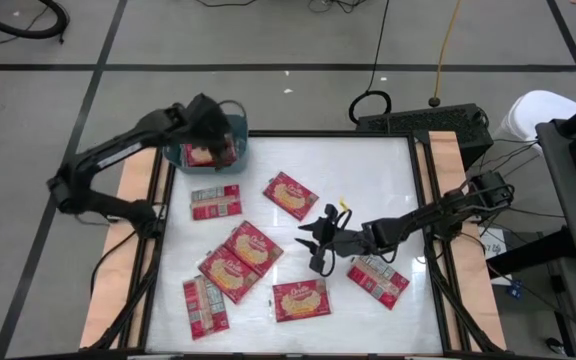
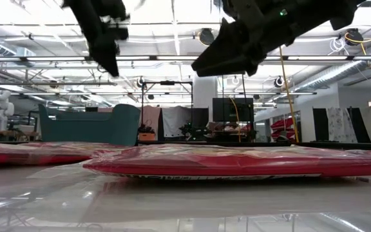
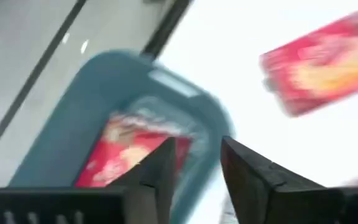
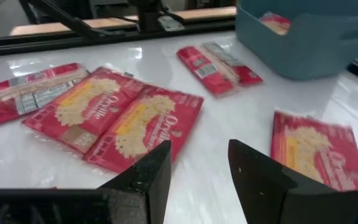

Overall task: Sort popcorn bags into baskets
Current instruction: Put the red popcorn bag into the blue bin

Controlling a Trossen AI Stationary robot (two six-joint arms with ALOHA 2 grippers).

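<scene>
Two empty, parted grippers: left gripper (image 1: 211,130) over basket (image 1: 176,155), right gripper (image 1: 315,243) between popcorn bags (image 1: 290,194).

A grey floor (image 1: 268,40) crossed by dark lines is seen around the white table (image 1: 388,190), with black cables (image 1: 378,60) and a yellow cable (image 1: 446,50) trailing across it. A large open hall is shown in the low view, lit by long ceiling lights (image 2: 172,29) among white beams. A dark monitor (image 2: 230,109) and hanging grey sheets (image 2: 172,122) are visible far behind.
</scene>
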